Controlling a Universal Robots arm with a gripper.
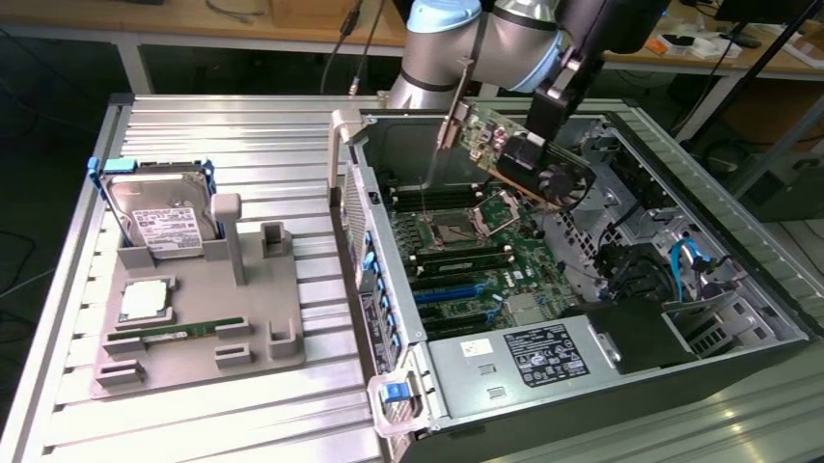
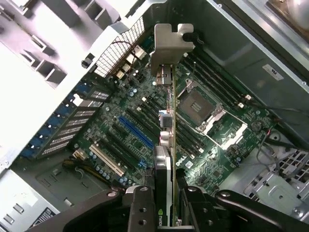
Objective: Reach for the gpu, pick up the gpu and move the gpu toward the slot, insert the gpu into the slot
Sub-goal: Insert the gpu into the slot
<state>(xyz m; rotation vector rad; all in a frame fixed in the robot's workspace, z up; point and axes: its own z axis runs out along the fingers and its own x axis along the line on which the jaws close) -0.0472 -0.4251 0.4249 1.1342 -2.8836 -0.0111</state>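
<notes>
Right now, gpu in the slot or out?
Out. The claw holds the gpu in the air above the motherboard; the blue slot lies bare.

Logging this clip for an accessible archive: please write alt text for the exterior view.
The gripper holds the gpu tilted above the motherboard in an open computer case, clear of the blue slot. A hard drive stands in a grey fixture at the exterior view's left.

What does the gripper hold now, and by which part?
The gripper holds the flat green gpu card with a black fan cooler, clamped across its faces at the cooler part, away from its silver metal end bracket.
</notes>
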